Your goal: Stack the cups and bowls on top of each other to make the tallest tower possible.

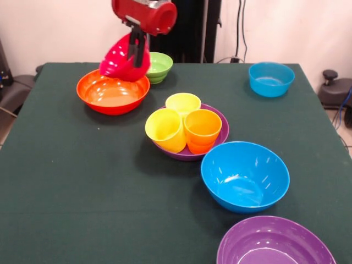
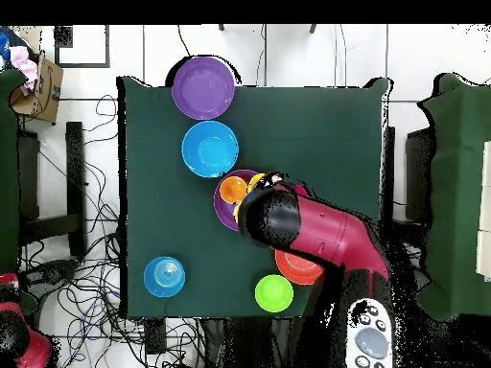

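My gripper (image 1: 137, 50) is shut on the rim of the small red bowl (image 1: 122, 61), holding it tilted in the air on the near side of the large orange bowl (image 1: 113, 92). In the overhead view the arm (image 2: 288, 222) hides the gripper and the red bowl; part of the orange bowl (image 2: 299, 270) shows under it. Two yellow cups (image 1: 165, 129) (image 1: 183, 103) and an orange cup (image 1: 202, 130) stand in a purple bowl (image 1: 220, 137) at mid table. The small light green bowl (image 1: 160, 67) sits behind the red bowl.
A large blue bowl (image 1: 245, 176) and a second purple bowl (image 1: 275, 242) sit at the near right. A small blue bowl (image 1: 270, 78) sits at the far right. Table edges run close behind the orange and green bowls.
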### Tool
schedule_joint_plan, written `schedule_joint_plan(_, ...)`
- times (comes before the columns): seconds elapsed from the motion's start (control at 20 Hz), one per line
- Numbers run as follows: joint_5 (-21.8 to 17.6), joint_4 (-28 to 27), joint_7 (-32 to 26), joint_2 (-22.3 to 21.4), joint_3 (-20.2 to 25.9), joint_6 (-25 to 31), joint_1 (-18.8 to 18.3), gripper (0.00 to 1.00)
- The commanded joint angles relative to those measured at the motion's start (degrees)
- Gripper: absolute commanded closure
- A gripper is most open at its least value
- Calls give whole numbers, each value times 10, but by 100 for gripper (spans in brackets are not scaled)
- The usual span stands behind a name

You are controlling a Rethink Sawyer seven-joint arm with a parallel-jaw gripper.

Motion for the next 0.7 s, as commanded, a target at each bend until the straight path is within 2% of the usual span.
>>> schedule_joint_plan(0.05, 38, -35, 109, 47, 27, 32, 35, 100)
schedule_joint_plan(0.35, 67, -39, 124, 75, 21, -7, 62, 100)
schedule_joint_plan(0.7, 98, -6, 131, 90, 21, -65, 76, 100)
